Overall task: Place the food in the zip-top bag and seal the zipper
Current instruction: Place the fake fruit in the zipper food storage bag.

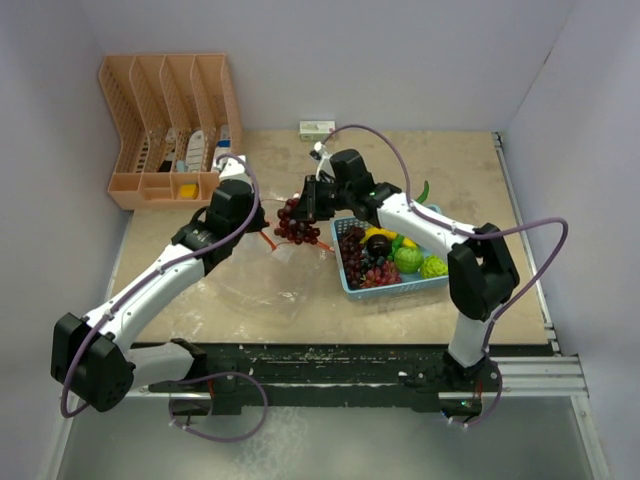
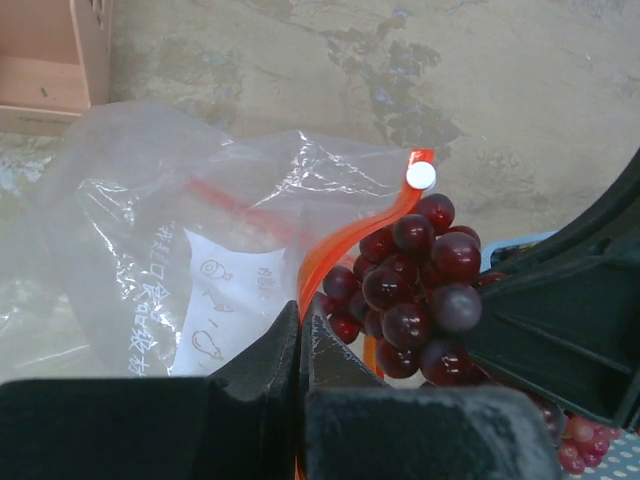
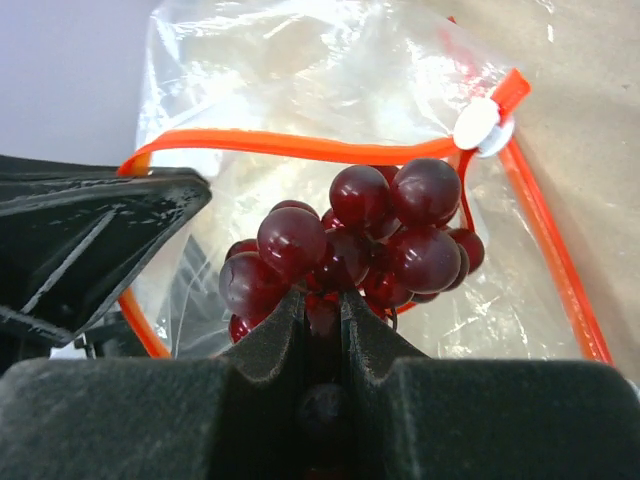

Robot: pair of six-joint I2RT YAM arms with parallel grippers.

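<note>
"While the right end effector (image 3: pixel 322 300) clamps the grape bunch (image 3: pixel 350 250) at the mouth of the zip-top bag (image 2: pixel 150 230), what crowds it?"

"The left end effector (image 2: pixel 302 318), pinched tight on the zipper (image 3: pixel 300 147); the blue basket (image 1: pixel 395 290) sits just beside. The bag's interior is hard to make out."

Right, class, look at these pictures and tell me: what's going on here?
The left gripper is clamped on the orange zipper edge of the zip-top bag, holding its mouth up. The right gripper holds a grape bunch right at that mouth. The other food sits in the blue basket.
</note>
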